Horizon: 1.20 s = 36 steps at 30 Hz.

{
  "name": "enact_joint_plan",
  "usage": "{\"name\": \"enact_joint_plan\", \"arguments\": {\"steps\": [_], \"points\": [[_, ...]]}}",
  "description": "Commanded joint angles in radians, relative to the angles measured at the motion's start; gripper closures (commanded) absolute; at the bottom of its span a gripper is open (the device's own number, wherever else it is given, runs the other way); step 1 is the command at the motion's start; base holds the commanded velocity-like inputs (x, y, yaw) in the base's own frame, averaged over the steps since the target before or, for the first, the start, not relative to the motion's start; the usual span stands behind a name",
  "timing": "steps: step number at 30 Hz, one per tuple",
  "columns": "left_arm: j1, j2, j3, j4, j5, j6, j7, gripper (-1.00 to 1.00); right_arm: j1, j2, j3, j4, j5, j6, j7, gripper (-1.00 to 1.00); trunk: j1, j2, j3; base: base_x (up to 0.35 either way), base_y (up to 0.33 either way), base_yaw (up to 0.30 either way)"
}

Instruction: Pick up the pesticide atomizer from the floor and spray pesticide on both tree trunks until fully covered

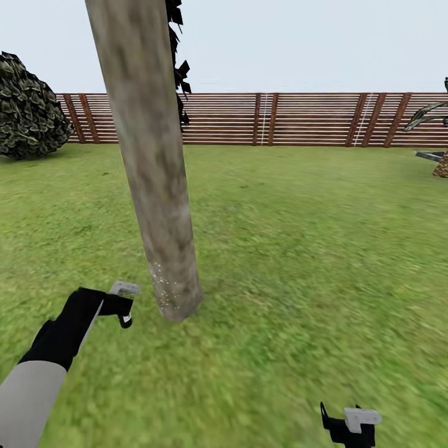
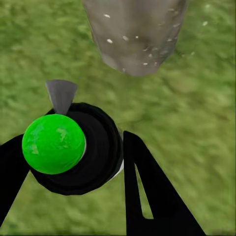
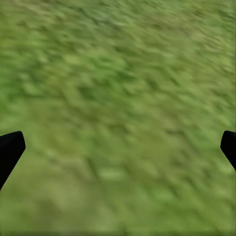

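One tree trunk [image 1: 155, 180], thick and mottled grey-brown, rises from the grass just ahead, leaning to the left higher up. Small white specks dot its base [image 1: 165, 289]. My left gripper [image 1: 124, 311] hovers low beside that base, to its left. In the left wrist view, the left gripper [image 2: 73, 162] is shut on the pesticide atomizer [image 2: 73, 147], a black body with a bright green ball on top. Its grey nozzle [image 2: 61, 96] points toward the speckled trunk base [image 2: 135, 34]. My right gripper [image 1: 348, 426] hangs open over bare grass, its fingertips [image 3: 10, 150] wide apart.
Green lawn [image 1: 311, 249] spreads all around. A brown slatted fence [image 1: 280, 118] closes the far side. A dark leafy bush [image 1: 28, 109] stands at the far left and a short palm [image 1: 435, 137] at the far right. Dark foliage [image 1: 180, 68] shows behind the trunk.
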Motion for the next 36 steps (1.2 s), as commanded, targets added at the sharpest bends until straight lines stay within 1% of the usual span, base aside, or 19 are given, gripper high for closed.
{"name": "enact_joint_plan", "arguments": {"steps": [1,3,4,6,7,10,11,12,14,15,16,19,20,22,23,25,26,31,36], "points": [[0.009,-0.001,0.002,-0.002,-0.009,0.001,0.007,1.0,0.0,0.0,-0.005,0.001,0.011,-0.003,-0.004,-1.0,0.0,0.0,-0.001,0.0,0.0,0.0],[0.014,-0.003,0.004,0.005,-0.008,0.0,0.04,1.0,0.0,0.001,-0.005,0.0,0.011,-0.003,-0.002,-1.0,0.0,0.0,-0.001,0.0,0.0,0.0],[0.017,-0.005,0.006,0.012,-0.004,0.0,0.082,1.0,0.0,0.001,-0.005,0.0,0.011,-0.003,-0.001,-1.0,0.0,0.0,-0.001,0.0,0.0,0.0],[0.019,-0.013,0.006,0.028,0.0,0.0,0.129,1.0,0.0,0.002,-0.005,0.0,0.012,-0.003,0.0,-1.0,0.0,0.0,-0.001,0.0,-0.042,0.0],[0.02,-0.018,0.006,0.036,0.003,0.0,0.137,1.0,0.0,0.002,-0.005,0.0,0.012,-0.004,-0.001,-1.0,0.0,0.0,-0.001,0.0,-0.191,0.0],[0.02,-0.035,0.006,0.068,0.004,-0.001,0.142,1.0,0.0,0.002,-0.005,0.0,0.012,-0.003,-0.001,-1.0,0.0,0.0,-0.001,0.0,-0.243,0.0],[0.02,-0.049,0.007,0.084,0.007,-0.003,0.143,1.0,0.0,0.002,-0.005,0.0,0.012,-0.003,-0.002,-1.0,0.0,0.0,-0.001,0.0,-0.265,0.0],[0.02,-0.052,0.007,0.087,0.009,-0.005,0.143,1.0,0.0,0.002,-0.005,0.0,0.012,-0.003,-0.002,-1.0,0.0,0.0,-0.001,0.0,-0.267,0.0],[0.02,-0.056,0.007,0.097,0.023,-0.039,0.143,1.0,0.0,0.002,-0.005,0.0,0.012,-0.004,-0.002,-1.0,0.0,0.0,-0.001,0.0,-0.269,0.0],[0.021,-0.056,0.007,0.105,0.03,-0.054,0.144,1.0,-0.001,0.001,-0.005,0.0,0.012,-0.004,-0.002,-1.0,0.0,0.0,-0.001,0.0,-0.27,0.0],[0.02,-0.056,0.008,0.118,0.046,-0.077,0.144,1.0,-0.001,0.002,-0.005,0.0,0.012,-0.004,-0.003,-1.0,0.0,0.0,-0.001,0.0,-0.271,0.0],[0.021,-0.052,0.015,0.135,0.053,-0.086,0.144,1.0,-0.001,0.002,-0.005,-0.001,0.012,-0.004,-0.004,-1.0,0.0,0.0,-0.001,0.0,-0.273,0.0],[0.021,-0.047,0.022,0.157,0.054,-0.087,0.145,1.0,0.0,0.002,-0.005,0.0,0.012,-0.004,-0.004,-1.0,0.0,0.0,-0.001,0.0,-0.275,0.0],[0.02,-0.04,0.074,0.202,0.052,-0.091,0.145,1.0,0.0,0.002,-0.005,0.0,0.011,-0.004,-0.004,-1.0,0.0,0.0,-0.001,0.0,-0.275,0.0],[0.02,-0.039,0.092,0.208,0.051,-0.091,0.145,1.0,0.0,0.002,-0.005,0.0,0.011,-0.004,-0.004,-1.0,0.0,0.0,-0.001,0.0,-0.275,0.0],[0.02,-0.038,0.119,0.219,0.049,-0.093,0.145,1.0,0.0,0.002,-0.005,0.0,0.011,-0.004,-0.004,-1.0,0.0,0.0,-0.001,0.0,-0.275,0.044],[0.02,-0.038,0.127,0.225,0.049,-0.093,0.151,1.0,0.0,0.002,-0.005,0.0,0.011,-0.004,-0.004,-1.0,0.0,0.0,-0.001,0.0,-0.275,0.171],[0.021,-0.043,0.129,0.231,0.048,-0.093,0.206,1.0,0.0,0.002,-0.005,0.0,0.011,-0.004,-0.004,-1.0,0.0,0.0,-0.001,0.0,-0.275,0.254],[0.021,-0.046,0.128,0.231,0.049,-0.094,0.212,1.0,0.0,0.002,-0.005,0.0,0.011,-0.004,-0.004,-1.0,0.0,0.0,-0.001,0.0,-0.275,0.235]]}}
